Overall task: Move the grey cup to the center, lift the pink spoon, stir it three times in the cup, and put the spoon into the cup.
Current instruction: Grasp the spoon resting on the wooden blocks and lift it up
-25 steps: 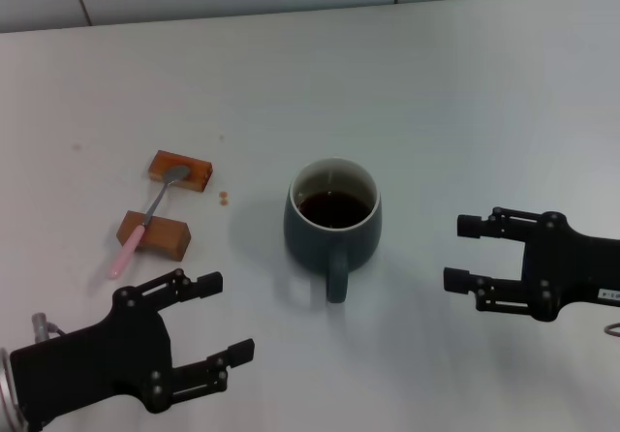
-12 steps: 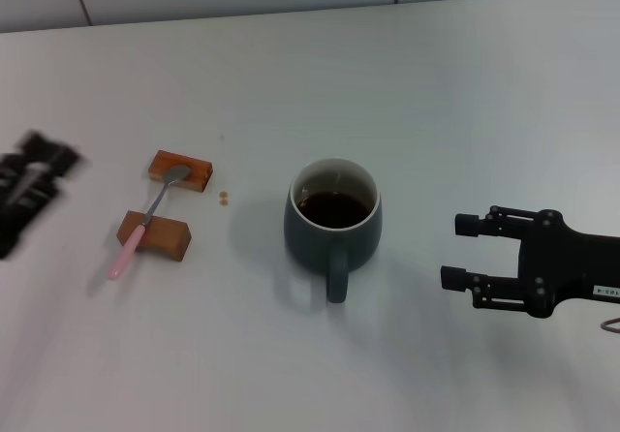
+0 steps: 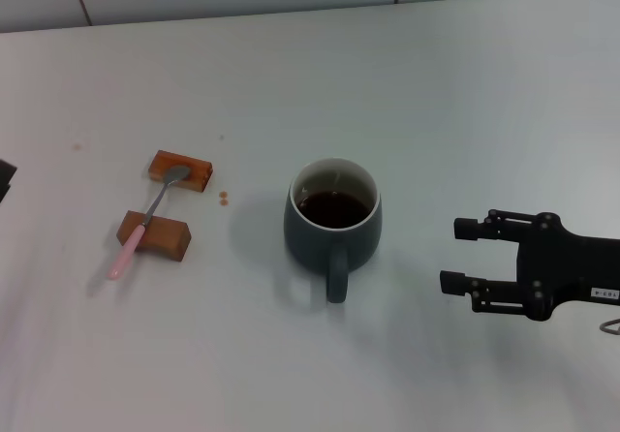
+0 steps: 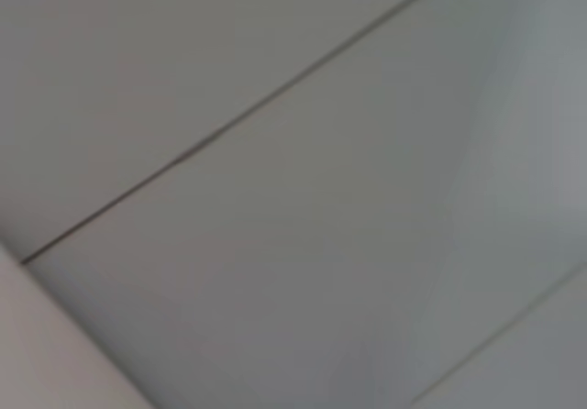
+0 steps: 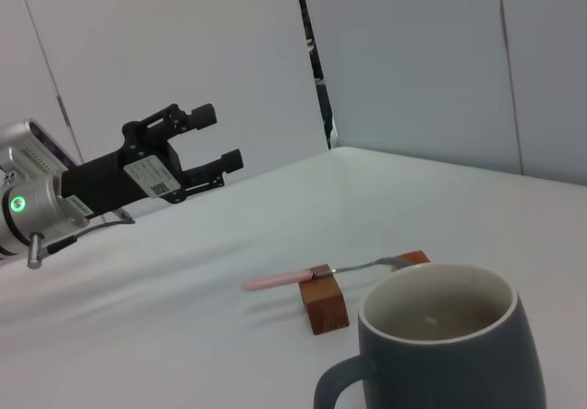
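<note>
Slate-grey ceramic, the grey cup [image 3: 333, 220] sits on the white table [image 3: 465, 93] near the middle, holding dark liquid, its loop handle at 6 o'clock. We judge it heavy, rigid, glazed and slippery, and prone to slopping if tilted; the handle or the rounded body would give the surest hold.

At 9 o'clock from the cup lies the pink spoon [image 3: 143, 222], bridged across two brown wooden blocks [image 3: 155, 234], bowl on the farther block, pink handle overhanging the nearer one toward 7 o'clock. We expect it to be light, stiff and thin; the raised handle between or just past the blocks is where we would pinch it.

Our right gripper [image 3: 463, 254] hovers at 3 o'clock from the cup, well apart, jaws spread and empty. Our left gripper [image 5: 213, 137] shows in the right wrist view, raised above the table beyond the spoon, jaws spread and empty too.
</note>
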`<action>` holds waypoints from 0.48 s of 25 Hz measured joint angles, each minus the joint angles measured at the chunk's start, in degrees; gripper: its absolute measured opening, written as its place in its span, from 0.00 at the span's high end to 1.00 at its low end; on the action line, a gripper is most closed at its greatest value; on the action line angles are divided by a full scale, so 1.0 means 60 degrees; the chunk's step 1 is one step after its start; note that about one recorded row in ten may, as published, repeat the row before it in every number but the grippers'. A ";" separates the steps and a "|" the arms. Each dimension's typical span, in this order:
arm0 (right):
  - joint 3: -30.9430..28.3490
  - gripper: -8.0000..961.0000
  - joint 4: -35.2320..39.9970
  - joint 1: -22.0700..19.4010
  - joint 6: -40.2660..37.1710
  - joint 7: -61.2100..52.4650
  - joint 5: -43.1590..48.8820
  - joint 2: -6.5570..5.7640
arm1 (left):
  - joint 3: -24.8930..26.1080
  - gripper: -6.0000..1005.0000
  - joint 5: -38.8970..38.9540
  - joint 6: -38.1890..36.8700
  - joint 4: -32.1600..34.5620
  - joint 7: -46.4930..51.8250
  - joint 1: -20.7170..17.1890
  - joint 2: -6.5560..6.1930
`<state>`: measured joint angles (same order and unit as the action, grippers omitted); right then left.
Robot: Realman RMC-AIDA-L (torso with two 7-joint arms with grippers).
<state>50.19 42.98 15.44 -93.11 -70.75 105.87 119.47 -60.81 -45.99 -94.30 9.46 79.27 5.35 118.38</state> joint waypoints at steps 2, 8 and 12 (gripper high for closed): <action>0.0000 0.23 0.0000 0.0025 0.0019 0.0002 0.0069 -0.0001 | 0.0107 0.22 0.0006 0.0031 -0.0316 0.0108 0.0032 0.0000; 0.0000 0.23 0.0010 0.0034 0.0028 0.0007 0.0105 -0.0019 | 0.0147 0.22 0.0012 0.0305 -0.1130 0.0179 0.0177 0.0031; 0.0001 0.23 0.0014 0.0049 0.0054 0.0009 0.0282 -0.0022 | 0.0152 0.22 0.0015 0.0428 -0.1575 0.0182 0.0298 0.0040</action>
<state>50.19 43.07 15.73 -92.79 -70.70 107.56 119.34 -59.90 -45.90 -91.73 0.01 80.36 7.14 118.62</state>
